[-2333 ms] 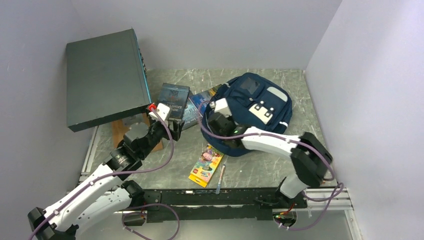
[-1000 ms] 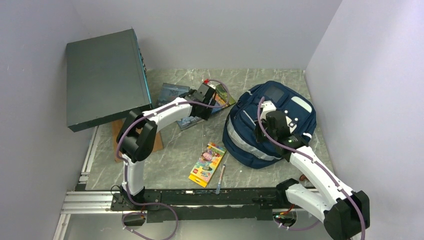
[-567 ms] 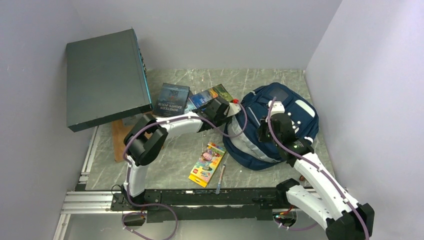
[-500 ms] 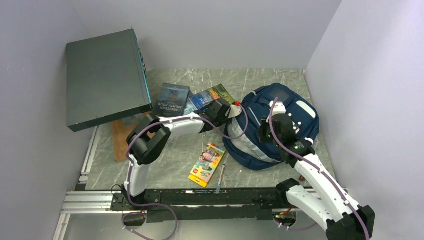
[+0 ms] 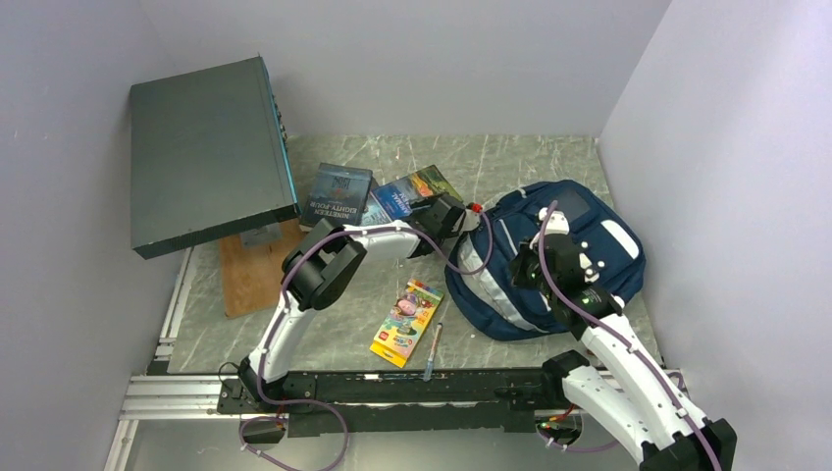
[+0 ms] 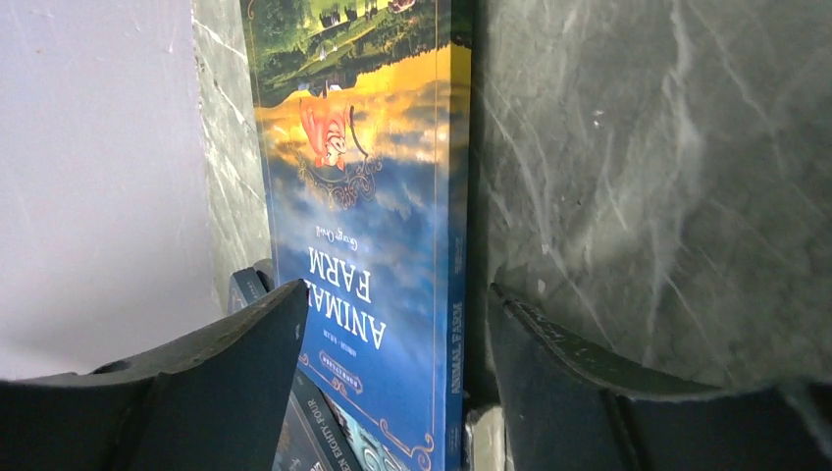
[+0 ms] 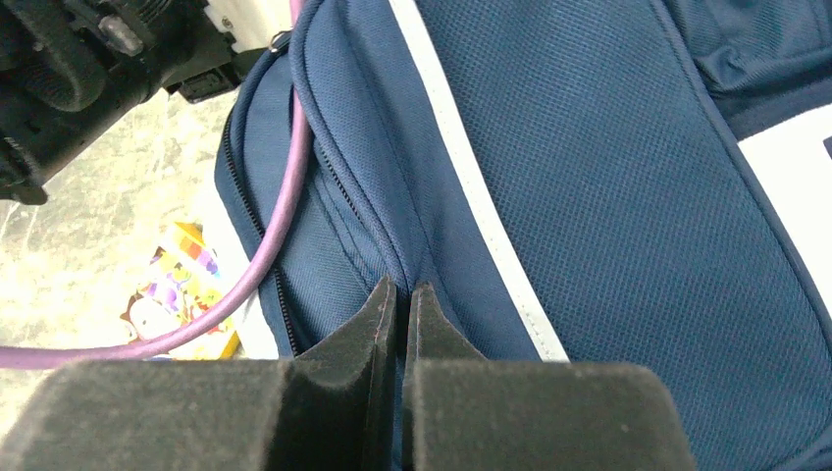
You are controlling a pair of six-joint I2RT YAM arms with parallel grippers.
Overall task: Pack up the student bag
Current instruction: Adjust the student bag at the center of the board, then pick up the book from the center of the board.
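On the student bag [image 5: 598, 221] seam, right end effector [image 7: 403, 294] pinches fabric; left end effector [image 6: 392, 299] gapes astride book [image 6: 363, 177] edge.

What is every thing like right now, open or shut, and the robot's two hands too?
left gripper: open, jaws either side of the Animal Farm book, at its edge.
right gripper: shut, pinching fabric of the student bag.
student bag: lying down; cannot tell if unzipped.
Animal Farm book: closed, lying flat.
Nineteen Eighty-Four book: closed, lying flat.
colourful box: closed, lying flat.
pen: lying flat, outside the bag.
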